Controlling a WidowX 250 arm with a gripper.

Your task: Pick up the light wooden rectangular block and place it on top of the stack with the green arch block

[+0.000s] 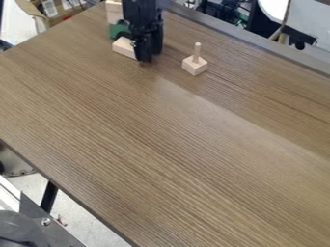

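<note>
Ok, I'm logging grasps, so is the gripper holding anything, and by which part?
That cannot be told: the gripper is at one end of a pale wooden block, but any contact is hidden. The pegged block stands apart.

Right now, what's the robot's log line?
gripper: at wood block | grip on block: can't tell | green thing: behind block | peg: upright on base

- Lt. wood block [124, 48]: flat on table [161, 144], nr. top edge, just L of gripper [147, 60] in view, partly hidden by it.
- Green pc. [118, 30]: rounded, just above block in view; contact unclear.
- Pale wood pc. [114, 12]: upright-looking, on top of green pc., partly hidden.
- Sq. wood base w/ peg [195, 66]: peg vert., stands R of gripper, apart.
</note>
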